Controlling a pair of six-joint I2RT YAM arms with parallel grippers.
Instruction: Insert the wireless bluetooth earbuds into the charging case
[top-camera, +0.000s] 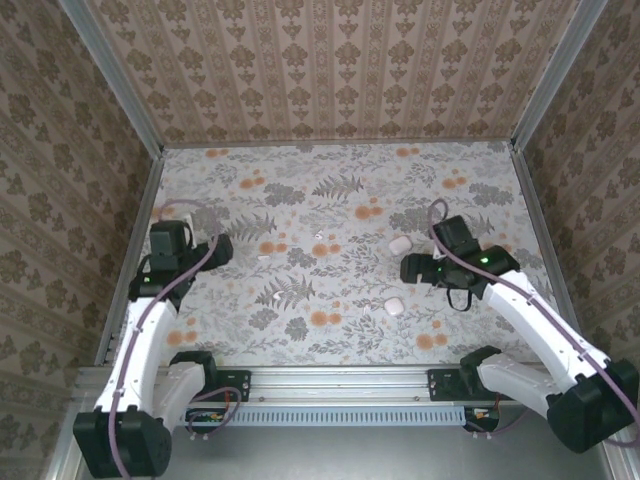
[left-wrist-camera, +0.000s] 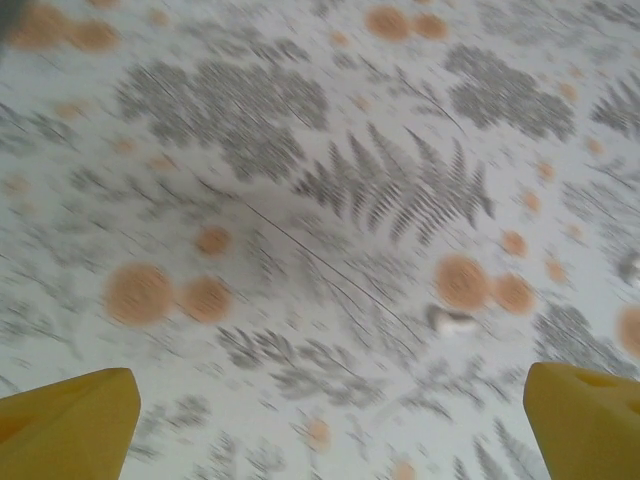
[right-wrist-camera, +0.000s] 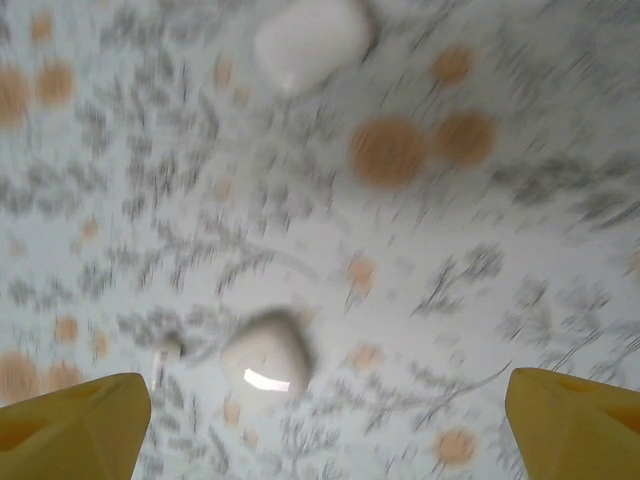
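Hovering near a white case (right-wrist-camera: 268, 355), right gripper (right-wrist-camera: 325, 425) has jaws apart

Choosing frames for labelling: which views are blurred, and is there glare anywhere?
Top external: sharp and evenly lit. Left wrist: tablecloth smeared by blur, yellow fingers crisper. Right wrist: blurred too, and the lower white case carries a small bright glare spot.
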